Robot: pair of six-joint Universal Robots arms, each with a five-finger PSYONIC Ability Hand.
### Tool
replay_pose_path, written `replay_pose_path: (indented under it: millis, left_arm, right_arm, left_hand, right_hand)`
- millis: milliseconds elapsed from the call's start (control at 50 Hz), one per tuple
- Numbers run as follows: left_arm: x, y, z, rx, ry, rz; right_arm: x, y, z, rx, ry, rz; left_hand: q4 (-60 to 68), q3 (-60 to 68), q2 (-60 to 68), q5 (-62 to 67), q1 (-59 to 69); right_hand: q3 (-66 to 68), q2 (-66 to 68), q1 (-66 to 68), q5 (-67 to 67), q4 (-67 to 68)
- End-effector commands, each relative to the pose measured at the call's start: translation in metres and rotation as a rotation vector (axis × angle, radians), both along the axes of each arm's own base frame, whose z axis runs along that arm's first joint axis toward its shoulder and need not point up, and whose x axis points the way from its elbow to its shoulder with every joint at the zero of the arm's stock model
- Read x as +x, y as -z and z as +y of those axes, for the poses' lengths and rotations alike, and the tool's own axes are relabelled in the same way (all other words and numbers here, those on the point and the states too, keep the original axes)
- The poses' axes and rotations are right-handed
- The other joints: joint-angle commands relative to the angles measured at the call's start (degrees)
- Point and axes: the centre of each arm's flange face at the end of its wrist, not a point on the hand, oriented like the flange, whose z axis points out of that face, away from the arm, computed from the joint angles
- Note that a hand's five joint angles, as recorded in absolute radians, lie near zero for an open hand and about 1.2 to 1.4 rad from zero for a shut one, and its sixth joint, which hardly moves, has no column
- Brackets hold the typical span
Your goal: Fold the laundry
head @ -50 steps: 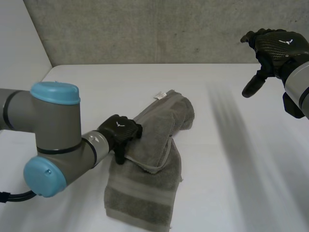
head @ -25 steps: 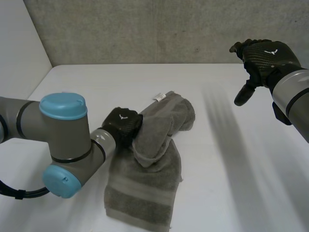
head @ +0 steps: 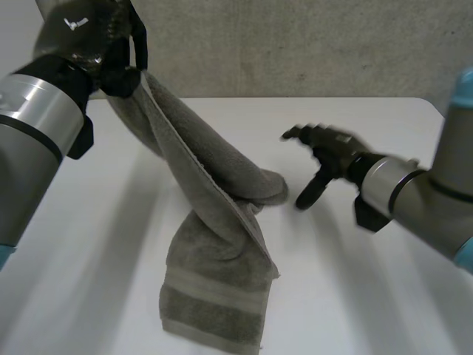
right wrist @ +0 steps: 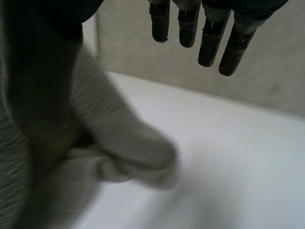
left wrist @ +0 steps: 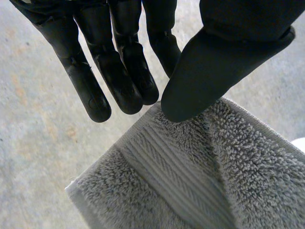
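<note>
Since a second ago the left hand (head: 85, 41) has swung from low beside the towel (head: 214, 192) to high above the table's far left side, drawing one end of the cloth up with it, while the right hand (head: 332, 151) has dropped from up near the wall (head: 295, 44) to just beside the towel's bunched middle

On the white table (head: 384, 296) lies the near end of the grey towel, flat, with its woven band (head: 214, 292) across it. From there the cloth rises in a long twisted sheet to the raised left hand, and a rounded fold (head: 262, 188) bulges out to the right where it leaves the table top

The left arm (head: 29, 148) fills the near left side; the right arm (head: 414, 196) reaches in from the right

In the left wrist view the left hand (left wrist: 119, 62) has its fingers nearly straight and its thumb (left wrist: 214, 62) pressed on the towel (left wrist: 200, 181) at its edge, next to the band; the cloth hangs from this pinch

In the right wrist view the right hand's fingers (right wrist: 209, 33) are straight and spread with nothing in them, above bare table, and the towel's fold (right wrist: 128, 143) lies beside the thumb (right wrist: 38, 71). Whether that hand touches the cloth cannot be told
</note>
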Motion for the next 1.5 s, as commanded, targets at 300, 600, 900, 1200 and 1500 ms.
replay_pose_path:
  millis: [300,600,900,1200,1500]
  left_arm:
    - [0.003,-0.011,0.007,-0.031,-0.001,0.009]
    - [0.006,-0.011,0.002,-0.033,-0.019,0.012]
    - [0.035,-0.012,-0.031,-0.018,-0.123,0.103]
    - [0.027,0.074,-0.028,0.222,-0.092,0.013]
    - [0.033,0.097,0.009,0.341,-0.021,-0.235]
  right_arm:
    - [0.057,0.084,0.067,0.336,-0.223,-0.035]
    - [0.058,0.011,0.026,-0.102,-0.08,-0.083]
    - [0.021,-0.205,0.003,-0.974,0.125,-0.062]
    - [-0.015,0.012,0.019,-0.386,-0.102,0.559]
    - [-0.053,-0.051,0.024,-0.584,0.036,0.599]
  left_hand:
    - [10.2,10.3,10.3,11.7,12.4]
    - [10.2,10.3,10.3,11.7,12.4]
    - [10.2,10.3,10.3,11.7,12.4]
    - [10.2,10.3,10.3,11.7,12.4]
    - [10.2,10.3,10.3,11.7,12.4]
  right_hand:
    - [-2.9,-3.3,0.3,-2.5,-3.9]
    - [66.2,65.8,69.4,66.6,65.1]
    - [66.2,65.8,69.4,66.6,65.1]
    - [66.2,65.8,69.4,66.6,65.1]
    - [66.2,65.8,69.4,66.6,65.1]
